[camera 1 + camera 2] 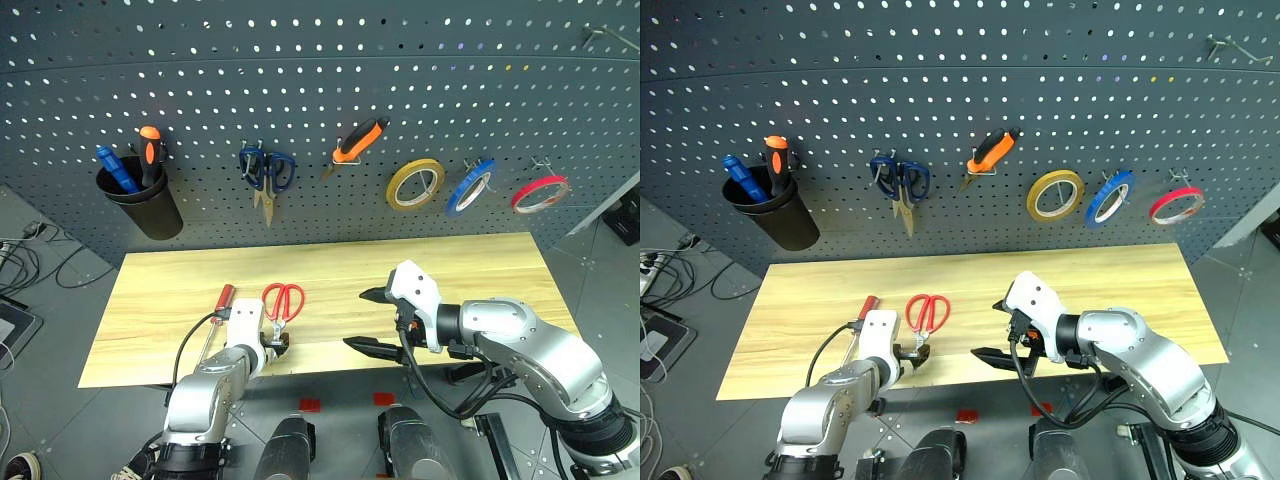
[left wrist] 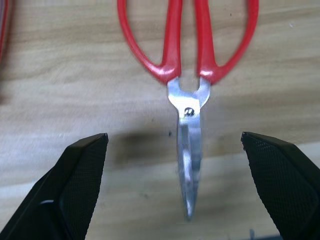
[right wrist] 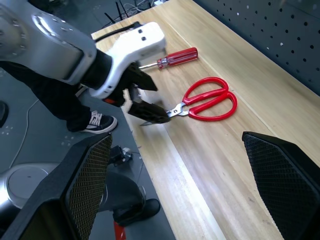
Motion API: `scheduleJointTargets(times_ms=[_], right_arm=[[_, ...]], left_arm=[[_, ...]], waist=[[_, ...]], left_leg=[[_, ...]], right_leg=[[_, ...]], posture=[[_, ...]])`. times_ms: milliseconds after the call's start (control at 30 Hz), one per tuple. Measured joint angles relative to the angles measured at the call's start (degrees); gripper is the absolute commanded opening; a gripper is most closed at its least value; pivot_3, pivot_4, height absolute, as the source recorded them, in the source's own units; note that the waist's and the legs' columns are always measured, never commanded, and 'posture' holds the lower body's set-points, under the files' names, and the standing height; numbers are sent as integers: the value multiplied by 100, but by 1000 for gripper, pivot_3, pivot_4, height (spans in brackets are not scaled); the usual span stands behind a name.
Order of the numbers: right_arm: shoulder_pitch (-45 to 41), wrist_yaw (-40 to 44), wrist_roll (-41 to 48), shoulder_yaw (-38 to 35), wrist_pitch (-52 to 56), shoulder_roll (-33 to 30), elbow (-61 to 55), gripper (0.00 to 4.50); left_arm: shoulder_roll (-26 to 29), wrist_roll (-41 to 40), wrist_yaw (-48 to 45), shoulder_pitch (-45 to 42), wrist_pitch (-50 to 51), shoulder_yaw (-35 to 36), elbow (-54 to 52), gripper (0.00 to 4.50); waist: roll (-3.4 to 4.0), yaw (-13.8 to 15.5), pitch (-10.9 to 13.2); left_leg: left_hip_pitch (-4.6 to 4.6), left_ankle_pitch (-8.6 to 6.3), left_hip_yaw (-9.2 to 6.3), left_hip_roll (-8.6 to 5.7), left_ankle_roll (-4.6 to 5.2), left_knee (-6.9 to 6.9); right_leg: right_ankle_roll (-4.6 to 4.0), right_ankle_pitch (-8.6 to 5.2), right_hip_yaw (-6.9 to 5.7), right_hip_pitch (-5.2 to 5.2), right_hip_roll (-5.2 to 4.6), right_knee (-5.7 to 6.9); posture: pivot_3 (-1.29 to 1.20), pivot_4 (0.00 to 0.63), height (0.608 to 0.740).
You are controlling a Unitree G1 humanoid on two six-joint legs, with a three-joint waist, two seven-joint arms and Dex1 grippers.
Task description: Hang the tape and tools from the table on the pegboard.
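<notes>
The left end effector (image 1: 279,343) hangs low over the near edge of the worktop (image 1: 470,275) with its two black fingers spread wide and holding nothing; in the left wrist view the blades of the red-handled scissors (image 2: 187,75) lie between the fingers (image 2: 75,175), flat on the wood with the tips towards the worktop's near edge and the handles further in. Just beside the scissors, on the robot's left, lies the red-handled screwdriver (image 1: 224,300), also flat on the wood. The right end effector (image 1: 372,320) hangs above the middle of the worktop's near edge, pointing to the robot's left, fingers wide apart and empty. On the pegboard (image 1: 330,60) behind, the thin red tape ring (image 1: 540,193) hangs from a hook at the far right, next to a blue roll (image 1: 471,187) and a yellow roll (image 1: 415,184). The orange-and-black tool hangs near the middle of the board, blue-handled scissors (image 1: 266,172) to their left, and a black cup (image 1: 141,198) at the far left holds two more screwdrivers.
</notes>
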Motion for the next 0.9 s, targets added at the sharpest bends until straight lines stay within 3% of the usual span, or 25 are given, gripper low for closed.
scheduleJointTargets(times_ms=[333,767,800,900], right_arm=[[3,-89,242,-153,193,28,0,4449],[-6,-188,353,-157,354,-15,-114,4500],[-8,-214,351,-157,356,-34,-115,4500],[-17,-243,346,-157,357,-86,-117,4500]], left_arm=[[-41,140,65,-598,-296,26,984,4500],[114,285,-167,-841,-913,43,1713,518],[174,311,-248,-841,-985,4,1742,294],[365,407,-533,-748,-1312,-225,1762,283]], waist=[[-16,-3,9],[-17,5,10],[-17,6,10],[-16,2,11]], left_leg=[[0,0,-1,0,0,0],[5,0,-2,-2,0,-1],[5,0,-2,-2,0,-1],[5,0,-1,-2,0,-2]], right_leg=[[0,0,-1,0,1,0],[0,0,-1,3,-3,0],[0,0,-1,4,-3,0],[0,0,0,3,-3,-2]], posture=[[-112,253,740],[-126,253,740],[-126,253,740],[-135,249,740]])
